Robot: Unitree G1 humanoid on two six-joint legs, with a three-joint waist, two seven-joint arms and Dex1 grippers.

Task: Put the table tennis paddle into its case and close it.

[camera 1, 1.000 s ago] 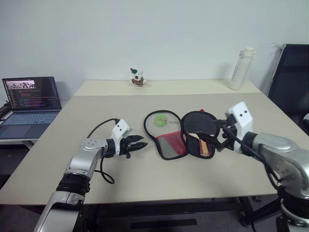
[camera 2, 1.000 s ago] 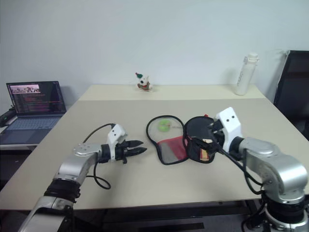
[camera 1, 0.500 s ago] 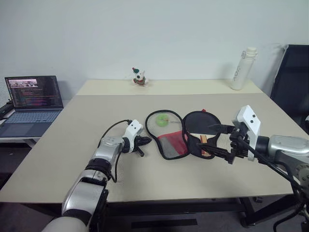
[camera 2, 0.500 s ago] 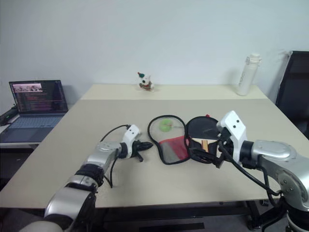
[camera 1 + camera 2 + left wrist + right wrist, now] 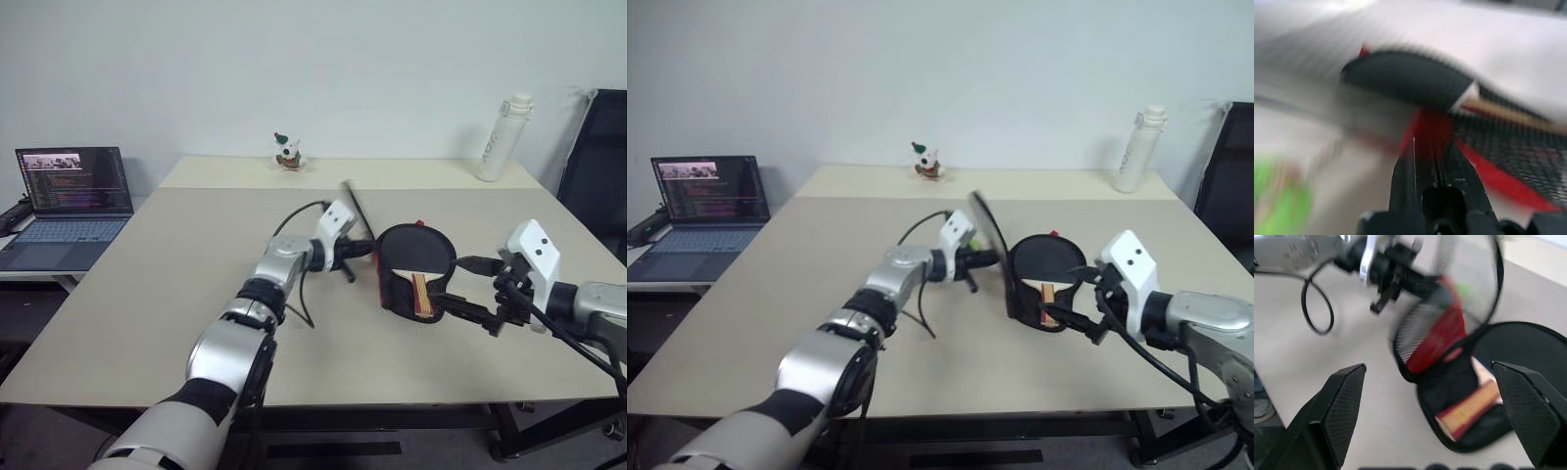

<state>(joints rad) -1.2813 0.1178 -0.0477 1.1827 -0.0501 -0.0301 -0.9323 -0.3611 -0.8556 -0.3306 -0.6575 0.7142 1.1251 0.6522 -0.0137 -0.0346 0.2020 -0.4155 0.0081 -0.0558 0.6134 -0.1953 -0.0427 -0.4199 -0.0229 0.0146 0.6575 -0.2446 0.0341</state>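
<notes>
Currently the case flap is being pinched at its stiff edge by the left gripper, above the table tennis paddle; the right gripper is being held spread beside the paddle's handle.

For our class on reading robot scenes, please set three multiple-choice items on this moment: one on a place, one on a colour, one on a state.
1. Where does the table tennis paddle lie?
A. in the open case's lower half
B. on the laptop
C. beside the white bottle

2. What colour is the bottle at the table's far edge?
A. red
B. white
C. green

3. How stands the case's lid flap?
A. flat on the table
B. zipped over the paddle
C. raised on edge, pinched by the left gripper

Answers:
1 A, the wooden handle shows inside the black half.
2 B, it stands white against the wall.
3 C, the flap rises edge-on above the paddle; the right gripper waits open beside the case.
</notes>
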